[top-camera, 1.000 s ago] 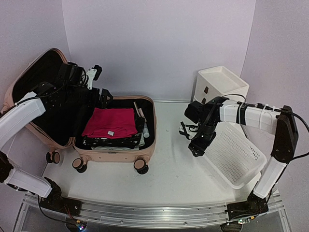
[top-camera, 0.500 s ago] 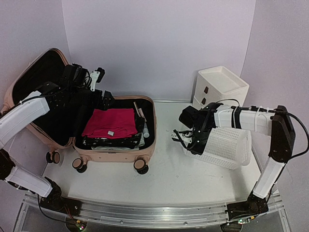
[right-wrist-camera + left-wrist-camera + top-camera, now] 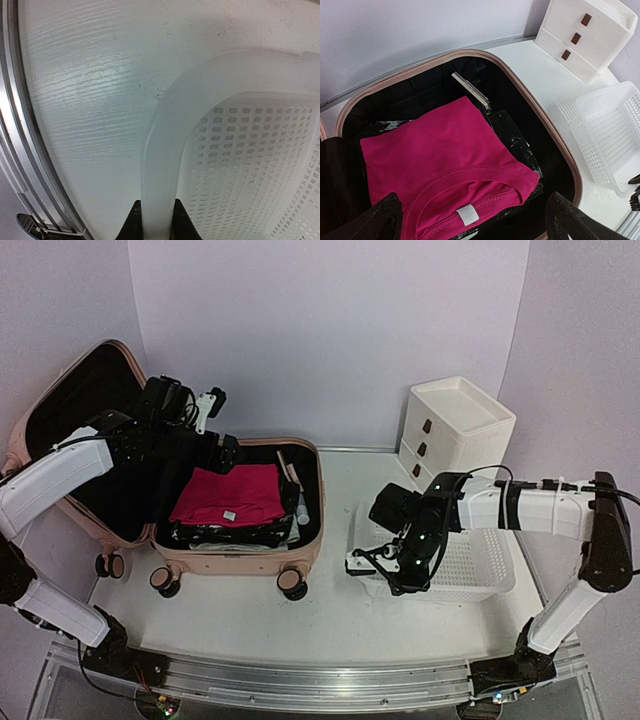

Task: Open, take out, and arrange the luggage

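Leaning back at the far left, the lid of the luggage [image 3: 235, 560] shows only black lining, and the left arm crosses in front of much of it. Its lower half lies open on the left of the bench [image 3: 330, 625], wheels toward the near edge. A folded magenta shirt [image 3: 228, 492] covers the top, so the dark patterned clothes beneath show only at their edges. The left end effector [image 3: 216, 427] hangs over the far rim with its jaws spread wide and nothing between them; its wrist view catches only two dark fingertips at the lower corners. To the right, the right end effector [image 3: 156, 221] is pinched narrow on the near-left rim of the white basket [image 3: 470, 560], fingertips on either side of the rim. A white drawer unit [image 3: 460, 420] stands far right.
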Tool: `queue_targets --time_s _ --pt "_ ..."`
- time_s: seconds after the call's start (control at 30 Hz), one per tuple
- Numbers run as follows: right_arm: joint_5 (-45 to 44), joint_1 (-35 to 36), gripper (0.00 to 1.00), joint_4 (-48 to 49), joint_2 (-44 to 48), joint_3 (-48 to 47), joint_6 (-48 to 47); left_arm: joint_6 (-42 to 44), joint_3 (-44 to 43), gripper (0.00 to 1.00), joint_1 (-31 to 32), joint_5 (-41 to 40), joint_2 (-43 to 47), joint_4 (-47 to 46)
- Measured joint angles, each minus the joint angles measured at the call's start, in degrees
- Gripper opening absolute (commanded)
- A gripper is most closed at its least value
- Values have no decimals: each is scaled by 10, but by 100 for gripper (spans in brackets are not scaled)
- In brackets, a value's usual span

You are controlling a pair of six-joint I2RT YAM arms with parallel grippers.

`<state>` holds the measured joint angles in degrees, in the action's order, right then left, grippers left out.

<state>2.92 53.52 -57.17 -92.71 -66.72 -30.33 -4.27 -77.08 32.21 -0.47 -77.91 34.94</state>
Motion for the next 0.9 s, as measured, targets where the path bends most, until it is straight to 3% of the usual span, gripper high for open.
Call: queue_targets --time_s 0.57,0.63,0.9 --pt "-2 33 8 48 -18 -3 -32 10 0 96 0 51 -44 1" --pt "-1 37 17 55 -19 -3 -34 15 0 96 0 57 -50 2" --pt "-6 39 71 91 -12 0 3 29 0 97 0 78 -64 12"
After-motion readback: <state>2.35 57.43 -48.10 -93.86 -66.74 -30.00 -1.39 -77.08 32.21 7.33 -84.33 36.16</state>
